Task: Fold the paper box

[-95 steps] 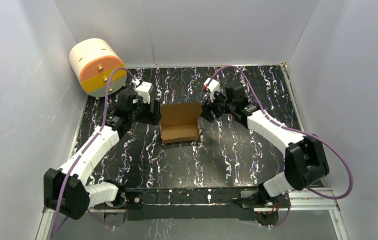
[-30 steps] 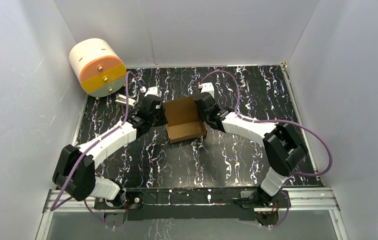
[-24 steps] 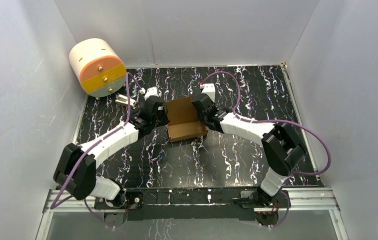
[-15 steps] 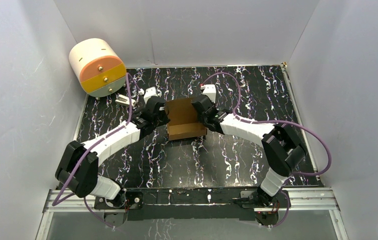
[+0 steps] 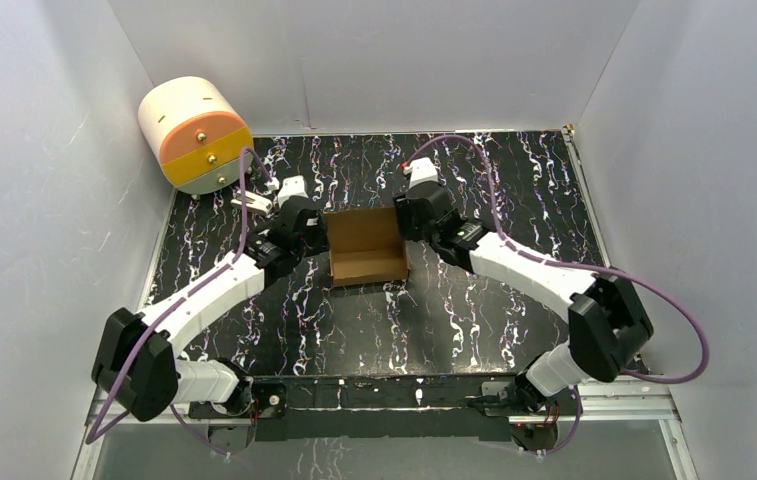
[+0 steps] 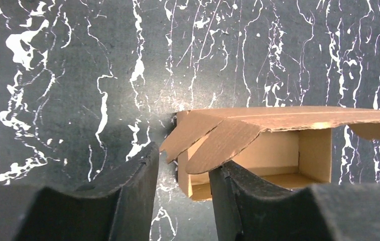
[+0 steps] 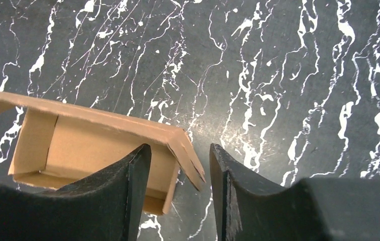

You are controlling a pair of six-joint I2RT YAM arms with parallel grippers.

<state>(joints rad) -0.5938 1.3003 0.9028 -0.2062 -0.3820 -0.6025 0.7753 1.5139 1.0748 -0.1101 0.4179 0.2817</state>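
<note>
- The paper box (image 5: pixel 364 246) sits near the middle of the black surface (image 5: pixel 474 310) with white streaks, a little toward the far side.
- The box is brown and open on top, so its inside shows.
- It lies between the two hands.
- The left hand (image 6: pixel 183 168) is at the left end of the box.
- Its two black fingers (image 6: pixel 127 201) are spread apart, and it has no hold on anything.
- A bent side flap (image 6: pixel 218 145) of the box pokes into the gap between them. It is hard to tell if a finger touches the flap.
- The right hand (image 7: pixel 179 155) is at the right end of the box.
- Its fingers are also spread apart, with nothing pinched between them. A small corner flap (image 7: pixel 192 163) hangs in the gap.
- A round drawer unit (image 5: pixel 194 130), cream, orange and yellow, stands in the far left corner, well apart from the box.
</note>
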